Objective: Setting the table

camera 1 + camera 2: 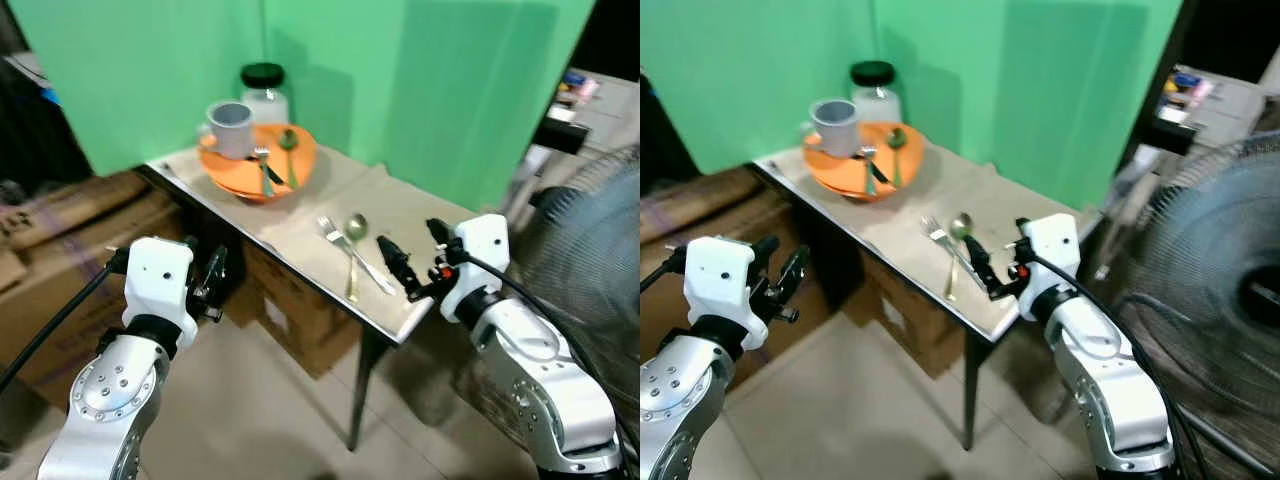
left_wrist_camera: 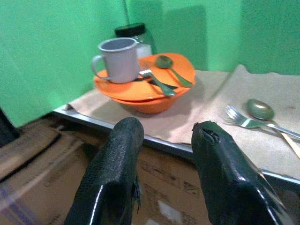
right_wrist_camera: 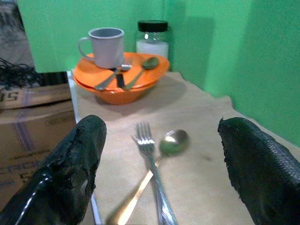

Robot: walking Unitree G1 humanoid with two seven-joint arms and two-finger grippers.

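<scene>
Desk (image 1: 300, 235): narrow, metal-edged, covered with a beige sheet, set against a green backdrop (image 1: 400, 80). All positions below are given relative to this desk.

Orange plate stack (image 1: 258, 160): stood at the far end of the desk. It looked like a plate resting on a bowl of the same colour.

Grey mug (image 1: 231, 128): upright on the plate, handle turned toward the desk's outer edge.

Second fork (image 1: 264, 168) and second spoon (image 1: 289, 152): lay side by side on the plate, just beside the mug. A dark piece lay between them; what it was could not be told.

Jar (image 1: 264, 92): clear, black-lidded, with white contents, stood behind the plate at the desk's far corner.

Fork (image 3: 152, 161) and spoon (image 3: 159, 157): lay on the near half of the desk, handles crossing, the spoon's handle gold-coloured.

Right gripper (image 1: 413, 262): hovered over the near end of the desk, just short of the fork and spoon, fingers spread wide with nothing between them.

Left gripper (image 1: 212, 282): held off the desk's long outer edge, above its top, fingers parted and empty.

Cardboard boxes (image 1: 60, 250): sat on the floor under and beside the desk.

Fan (image 1: 590, 240): stood beyond the desk's near end.
</scene>
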